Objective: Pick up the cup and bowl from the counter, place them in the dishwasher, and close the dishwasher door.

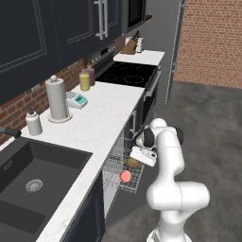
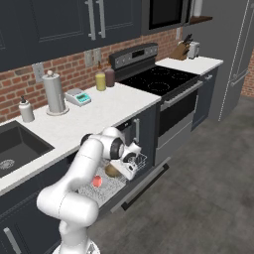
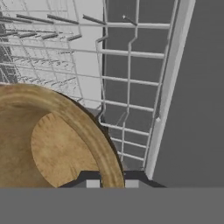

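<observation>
**Hand view: bowl rim clamped between the fingers over the pulled-out rack**

Hand view cuts the bowl (image 3: pixel 52 148) off at the left and bottom edges; its tan rim runs down between the two dark fingertips (image 3: pixel 92 183), so the gripper (image 3: pixel 109 183) is closed narrow on that rim. Behind it lie the white wires of the dishwasher rack (image 3: pixel 131 87), with the upper tines too fine to separate.

In the left base view the gripper (image 1: pixel 140 157) is plainly visible just above the rack, and only a brown sliver of the bowl (image 1: pixel 133 163) shows beneath it. The cup (image 1: pixel 125 176) sits in the rack (image 1: pixel 113 170), near the bowl. The dishwasher door (image 1: pixel 124 213) hangs open below, partly hidden by the arm.

On the counter (image 1: pixel 101 118), the small teal-faced device (image 1: pixel 78 99) carries no readable writing. The yellow bottle (image 1: pixel 84 80) and white soap bottle (image 1: pixel 33 122) show no legible labels.
</observation>
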Controlling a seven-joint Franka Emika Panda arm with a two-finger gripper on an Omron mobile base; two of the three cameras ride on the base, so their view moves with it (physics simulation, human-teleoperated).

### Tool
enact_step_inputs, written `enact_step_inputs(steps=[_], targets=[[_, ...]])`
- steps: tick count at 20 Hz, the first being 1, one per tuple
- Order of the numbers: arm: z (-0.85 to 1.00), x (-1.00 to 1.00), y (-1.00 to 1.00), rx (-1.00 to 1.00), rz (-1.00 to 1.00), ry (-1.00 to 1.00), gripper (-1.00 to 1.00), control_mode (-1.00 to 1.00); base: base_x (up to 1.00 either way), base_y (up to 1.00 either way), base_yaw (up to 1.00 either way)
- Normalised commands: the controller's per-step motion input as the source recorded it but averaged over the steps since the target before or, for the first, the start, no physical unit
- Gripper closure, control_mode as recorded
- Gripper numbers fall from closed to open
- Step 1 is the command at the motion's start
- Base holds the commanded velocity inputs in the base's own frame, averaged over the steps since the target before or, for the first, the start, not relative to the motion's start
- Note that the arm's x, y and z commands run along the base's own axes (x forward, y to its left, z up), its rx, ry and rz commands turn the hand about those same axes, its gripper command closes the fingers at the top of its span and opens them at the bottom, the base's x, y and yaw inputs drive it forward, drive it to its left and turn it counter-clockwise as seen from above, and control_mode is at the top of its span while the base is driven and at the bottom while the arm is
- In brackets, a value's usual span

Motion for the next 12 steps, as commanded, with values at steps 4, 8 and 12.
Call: enact_step_inputs(steps=[4, 8, 12], targets=[[-0.29, 0.0, 0.0, 0.0, 0.0, -0.07, 1.0, -1.0, 0.0, 0.0, 0.0], [-0.26, 0.03, 0.0, 0.0, 0.0, -0.05, 1.0, -1.0, 0.0, 0.0, 0.0], [-0.32, 0.21, 0.11, 0.0, 0.0, -0.03, 1.0, -1.0, 0.0, 0.0, 0.0]])
